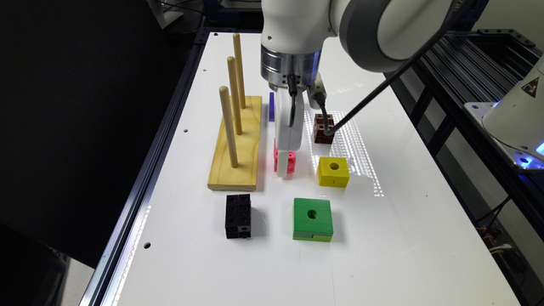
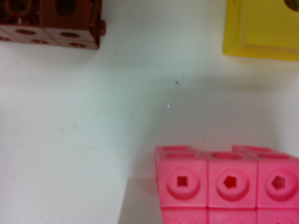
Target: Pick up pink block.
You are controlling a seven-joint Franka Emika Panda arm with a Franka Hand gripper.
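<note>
The pink block (image 1: 290,161) sits on the white worktop (image 1: 382,238), just beside the wooden peg board (image 1: 238,148) on the exterior view's left and near the yellow block (image 1: 333,171) on that view's right; the claw (image 1: 284,166) is down at it, its white tip covering part of the block's near face. In the wrist view the pink block (image 2: 224,184) fills the lower corner with a pale edge beside it, and the claw is set to close, but whether it is already pressing on the block cannot be told from either view. To do this step well, I judge the claw should sit square over the block's short width, low enough to catch the cube walls and not the top edge, then squeeze firmly before any lift (the plastic looks smooth, so a shallow pinch may slip). A straight upward lift would keep clear of the pegs. Counting: one pink block, one brown block (image 1: 322,129), one black block (image 1: 238,216), one yellow block, one green block (image 1: 312,219), one peg board carrying three pegs (image 1: 228,125), and one small purple piece (image 1: 271,106) behind the arm.
</note>
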